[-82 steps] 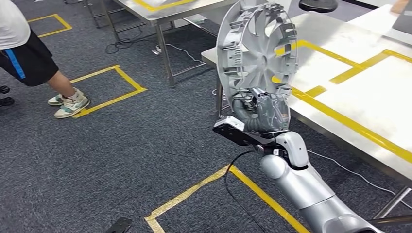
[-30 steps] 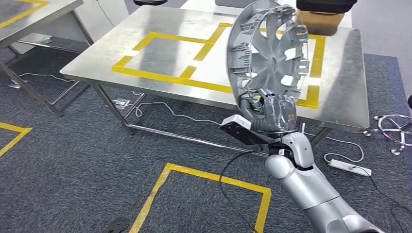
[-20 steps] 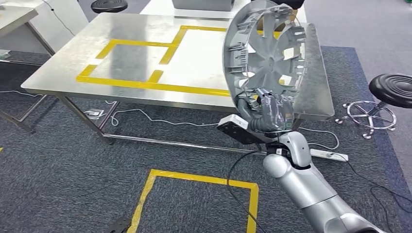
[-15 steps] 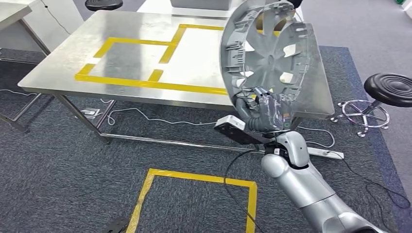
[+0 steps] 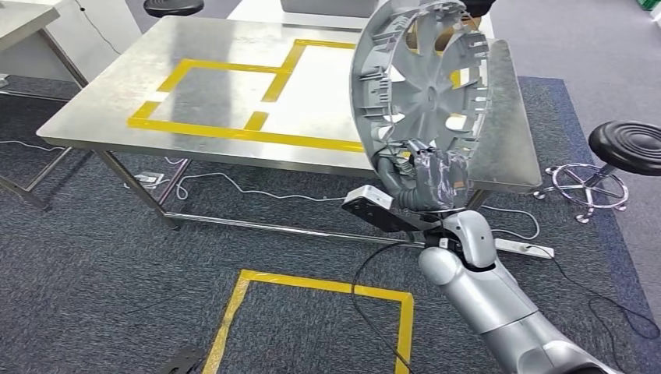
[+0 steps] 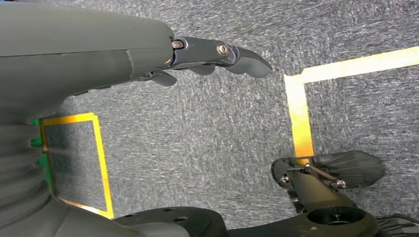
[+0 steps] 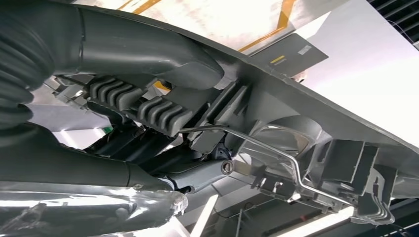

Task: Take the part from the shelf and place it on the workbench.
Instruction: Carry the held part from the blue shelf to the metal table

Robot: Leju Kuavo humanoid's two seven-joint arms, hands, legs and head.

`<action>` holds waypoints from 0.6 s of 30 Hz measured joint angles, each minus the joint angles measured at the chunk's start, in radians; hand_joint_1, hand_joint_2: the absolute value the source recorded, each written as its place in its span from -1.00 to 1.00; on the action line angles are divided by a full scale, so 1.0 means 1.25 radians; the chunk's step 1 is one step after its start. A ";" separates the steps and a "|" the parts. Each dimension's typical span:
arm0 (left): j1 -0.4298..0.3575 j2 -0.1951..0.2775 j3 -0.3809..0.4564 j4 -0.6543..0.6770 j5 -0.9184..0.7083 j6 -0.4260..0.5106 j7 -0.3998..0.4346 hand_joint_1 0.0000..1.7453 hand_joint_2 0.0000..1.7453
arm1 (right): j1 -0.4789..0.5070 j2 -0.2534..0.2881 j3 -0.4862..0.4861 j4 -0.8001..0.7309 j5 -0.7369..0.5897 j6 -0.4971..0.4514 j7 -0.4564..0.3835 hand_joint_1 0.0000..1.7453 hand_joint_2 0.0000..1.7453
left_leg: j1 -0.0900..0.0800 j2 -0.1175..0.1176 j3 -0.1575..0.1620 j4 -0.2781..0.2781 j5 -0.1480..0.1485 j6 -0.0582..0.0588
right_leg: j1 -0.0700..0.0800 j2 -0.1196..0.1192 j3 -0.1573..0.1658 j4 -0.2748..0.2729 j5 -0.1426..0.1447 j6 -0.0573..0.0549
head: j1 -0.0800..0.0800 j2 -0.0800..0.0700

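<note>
part (image 5: 425, 82): held upright on edge, gripped at its lower rim by right hand (image 5: 431, 181)
worktop (image 5: 226, 97): at 11 o'clock from the hand, beyond
left hand (image 6: 207, 55): fingers loosely curled, nothing held

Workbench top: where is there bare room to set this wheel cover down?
The workbench is bare inside the left yellow tape square and in the middle bay beside it. The right end is hidden behind the wheel cover the right hand holds.
</note>
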 joint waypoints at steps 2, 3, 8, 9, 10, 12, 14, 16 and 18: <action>0.000 0.000 0.000 0.000 0.001 -0.003 0.002 -1.00 1.00 | 0.000 0.000 0.000 0.000 0.000 0.000 0.000 1.00 1.00 | 0.000 0.000 0.000 -0.001 0.001 -0.001 | 0.000 0.000 -0.001 0.000 0.000 0.000 | 0.000 0.000; 0.000 0.000 0.000 0.000 0.002 -0.005 0.004 -1.00 1.00 | -0.001 0.000 0.000 0.000 0.000 0.000 0.000 1.00 1.00 | 0.001 0.000 0.000 -0.001 0.001 -0.001 | 0.001 0.000 -0.001 0.000 0.000 0.000 | 0.000 0.000; 0.000 0.001 0.000 0.000 0.004 -0.008 0.007 -1.00 1.00 | -0.002 0.001 0.000 0.000 0.000 0.001 0.000 1.00 1.00 | 0.000 0.000 0.000 -0.002 0.001 -0.001 | -0.001 0.000 -0.002 0.000 0.001 0.000 | 0.000 0.000; 0.000 0.001 0.000 0.000 0.004 -0.008 0.007 -1.00 1.00 | -0.002 0.001 0.000 0.001 -0.001 0.001 0.000 1.00 1.00 | -0.001 0.000 -0.001 -0.001 0.001 0.000 | -0.002 0.000 -0.002 0.000 0.002 0.001 | 0.000 0.000; 0.000 0.002 0.000 0.000 0.004 -0.008 0.007 -1.00 1.00 | -0.003 0.001 0.000 0.002 -0.001 0.001 0.000 1.00 1.00 | -0.002 0.000 -0.001 -0.001 0.001 0.001 | -0.003 0.000 -0.002 0.000 0.002 0.002 | 0.000 0.000; 0.000 0.003 0.000 0.000 0.004 -0.008 0.007 -1.00 1.00 | -0.003 0.002 0.000 0.003 -0.001 0.001 0.000 1.00 1.00 | -0.005 0.000 -0.001 -0.001 0.001 0.004 | -0.005 0.001 -0.002 -0.001 0.003 0.005 | 0.000 0.000; -0.001 0.003 0.000 0.000 0.004 -0.008 0.007 -1.00 1.00 | -0.003 0.002 0.000 0.003 -0.002 0.001 0.000 1.00 1.00 | -0.006 0.001 0.001 -0.005 0.003 0.009 | -0.007 0.002 -0.002 -0.003 0.002 0.010 | 0.000 0.000; -0.002 0.004 0.000 0.000 0.003 -0.008 0.007 -1.00 1.00 | -0.004 0.002 0.000 0.002 -0.002 0.000 0.000 1.00 1.00 | -0.002 0.004 0.008 -0.015 0.007 0.015 | -0.007 -0.013 -0.012 0.015 -0.010 0.014 | 0.002 0.000; -0.002 0.004 0.000 0.000 0.003 -0.008 0.007 -1.00 1.00 | -0.004 0.002 -0.001 0.002 -0.002 0.000 0.000 1.00 1.00 | 0.000 0.009 0.013 -0.021 0.007 0.019 | -0.006 -0.039 -0.050 0.092 -0.050 0.017 | 0.005 0.000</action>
